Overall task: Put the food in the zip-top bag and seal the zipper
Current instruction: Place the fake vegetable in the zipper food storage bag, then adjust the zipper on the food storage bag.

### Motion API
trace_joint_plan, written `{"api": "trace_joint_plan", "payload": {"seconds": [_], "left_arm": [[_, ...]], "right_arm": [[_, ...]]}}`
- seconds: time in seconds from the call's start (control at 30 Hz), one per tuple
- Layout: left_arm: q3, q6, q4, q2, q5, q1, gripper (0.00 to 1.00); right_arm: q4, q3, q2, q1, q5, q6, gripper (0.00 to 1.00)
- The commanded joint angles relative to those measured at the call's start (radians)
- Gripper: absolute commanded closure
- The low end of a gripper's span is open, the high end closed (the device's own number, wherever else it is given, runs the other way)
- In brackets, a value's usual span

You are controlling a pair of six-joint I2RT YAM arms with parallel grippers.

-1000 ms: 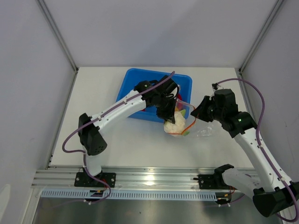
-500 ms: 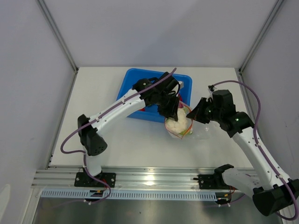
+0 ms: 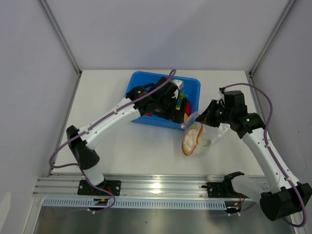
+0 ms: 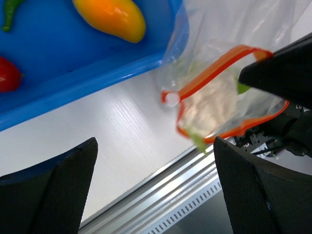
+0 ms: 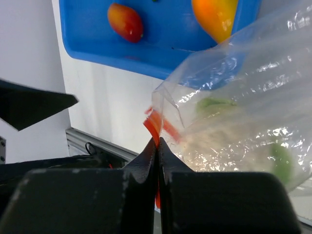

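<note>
**Plastic zip-top bag pinched at its mouth, left tool spread wide**

Right of centre in the overhead view, the right tool was clamped on the bag's mouth. Its own wrist camera showed the two fingers pressed flat together, with the orange-red zipper caught between them at one corner of the opening. The bag hung down and toward the lower edge of the frame from that grip, just right of the blue tub. Whether its bottom rested on the white worktop could not be told.

Through the crinkled film a white cauliflower showed in the lower part of the bag. A blurred green piece sat to its right. Seen from the left wrist, the zipper made an open loop, so the mouth stood unsealed.

The left tool hovered over the tub's right side, just left of the bag's mouth. Its jaws were spread far apart, with nothing between them and nothing touching either finger.

Inside the tub lay a yellow-orange fruit, at the top of the left wrist view. A red fruit lay near the top left of the right wrist view.
</note>
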Motion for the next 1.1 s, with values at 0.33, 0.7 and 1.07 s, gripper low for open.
{"api": "trace_joint_plan", "payload": {"seconds": [0.33, 0.7, 1.07], "left_arm": [[-0.322, 0.037, 0.29, -0.248, 0.131, -0.002, 0.35], [-0.491, 0.012, 0.431, -0.288, 0.224, -0.002, 0.66], [-0.568, 0.003, 0.546, -0.272, 0.264, -0.005, 0.53]], "right_arm": [[-0.032, 0.081, -0.049, -0.109, -0.137, 0.036, 1.0], [-0.043, 0.107, -0.064, -0.119, -0.183, 0.108, 1.0], [-0.023, 0.079, -0.097, -0.116, -0.194, 0.162, 1.0]]}}
